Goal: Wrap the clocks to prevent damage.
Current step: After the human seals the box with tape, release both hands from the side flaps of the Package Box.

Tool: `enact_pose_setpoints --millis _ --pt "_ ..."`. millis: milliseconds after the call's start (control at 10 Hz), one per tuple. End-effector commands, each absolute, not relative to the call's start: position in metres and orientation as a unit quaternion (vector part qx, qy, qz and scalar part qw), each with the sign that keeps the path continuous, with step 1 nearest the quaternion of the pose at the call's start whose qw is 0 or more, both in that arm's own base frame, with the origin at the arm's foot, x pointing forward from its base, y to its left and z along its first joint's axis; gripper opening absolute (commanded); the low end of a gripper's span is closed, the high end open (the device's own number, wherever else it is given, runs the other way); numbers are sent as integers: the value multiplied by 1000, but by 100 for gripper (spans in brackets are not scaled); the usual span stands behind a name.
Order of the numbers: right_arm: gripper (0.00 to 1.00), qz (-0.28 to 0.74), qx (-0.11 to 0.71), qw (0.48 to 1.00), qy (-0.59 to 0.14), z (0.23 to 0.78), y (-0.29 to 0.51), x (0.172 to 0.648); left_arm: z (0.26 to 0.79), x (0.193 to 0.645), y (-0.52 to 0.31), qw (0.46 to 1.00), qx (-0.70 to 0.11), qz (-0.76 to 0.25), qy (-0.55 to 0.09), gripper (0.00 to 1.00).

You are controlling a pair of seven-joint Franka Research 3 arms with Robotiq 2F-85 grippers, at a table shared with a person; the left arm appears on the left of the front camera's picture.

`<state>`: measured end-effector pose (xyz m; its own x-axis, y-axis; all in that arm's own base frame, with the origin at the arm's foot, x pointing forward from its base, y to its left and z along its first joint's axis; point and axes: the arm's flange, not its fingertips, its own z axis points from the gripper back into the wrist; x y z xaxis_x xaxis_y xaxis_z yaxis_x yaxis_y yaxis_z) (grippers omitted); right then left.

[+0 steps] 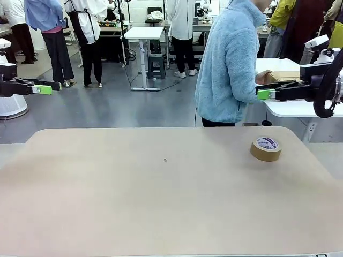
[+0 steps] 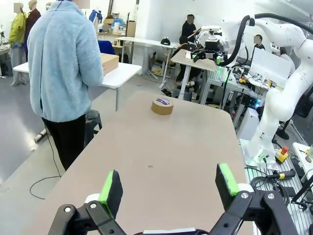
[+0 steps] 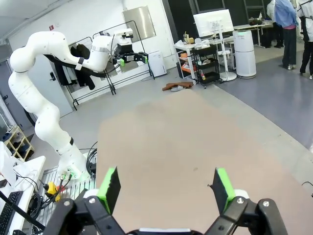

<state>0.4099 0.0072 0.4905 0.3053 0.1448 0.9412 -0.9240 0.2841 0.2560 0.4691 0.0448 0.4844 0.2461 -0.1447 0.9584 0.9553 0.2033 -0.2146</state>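
The clocks are out of view. My left gripper point(image 1: 49, 87) hangs open and empty in the air off the table's left end, level with the floor behind. In the left wrist view its green pads point(image 2: 111, 187) stand wide apart above the bare tan table point(image 2: 161, 156). My right gripper point(image 1: 263, 91) hovers open off the right end, near the person's waist. Its own view shows its green-padded fingers point(image 3: 222, 185) spread over the bare tabletop point(image 3: 161, 142).
A brown tape roll point(image 1: 266, 148) lies flat at the table's far right. A person in a light blue fleece point(image 1: 230, 64) stands at the far side, turned toward a white side table with a cardboard box point(image 2: 108, 62).
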Motion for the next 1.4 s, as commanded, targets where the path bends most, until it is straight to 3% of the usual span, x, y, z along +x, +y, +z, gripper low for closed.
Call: enact_pose_setpoints --millis 0,1300 --pt "100 398 449 670 -436 491 7 410 485 469 46 640 -461 -428 -441 100" --pt "100 398 449 670 -436 491 7 410 485 469 46 640 -461 -428 -441 100"
